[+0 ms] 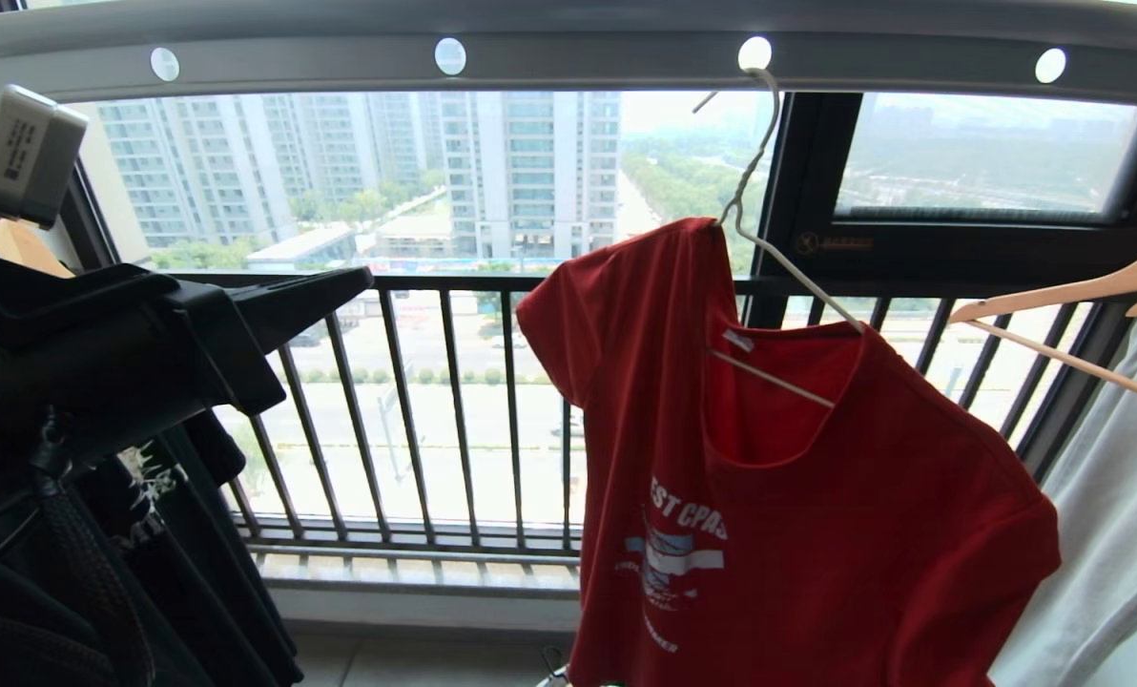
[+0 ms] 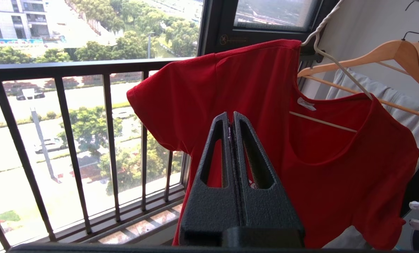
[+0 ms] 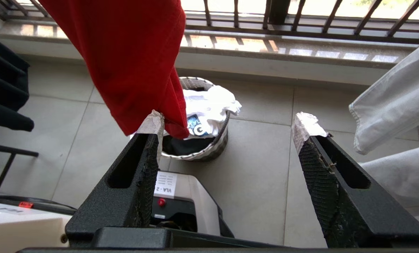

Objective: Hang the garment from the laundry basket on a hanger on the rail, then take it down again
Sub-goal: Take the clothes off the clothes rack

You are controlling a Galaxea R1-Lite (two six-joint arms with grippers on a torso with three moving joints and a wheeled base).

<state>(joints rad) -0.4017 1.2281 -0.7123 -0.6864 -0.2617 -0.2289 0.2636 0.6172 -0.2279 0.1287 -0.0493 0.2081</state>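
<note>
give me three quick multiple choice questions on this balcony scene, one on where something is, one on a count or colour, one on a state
1. Where does the thin cream-white wire hanger hook on?
A. the black railing of vertical bars
B. a round hole in the long grey metal rail
C. a wooden hanger

2. How many round white holes show along the rail in the head view?
A. two
B. four
C. seven

3. How do the right gripper fingers stand?
A. spread apart, holding nothing
C. clamped on the basket rim
B. shut on the shirt hem

Answers:
1 B, the hook reaches up to a hole in the rail, with the red short-sleeved T-shirt on the hanger.
2 B, four holes are visible.
3 A, a wide gap lies between the fingers, above the small round white woven basket.
</note>
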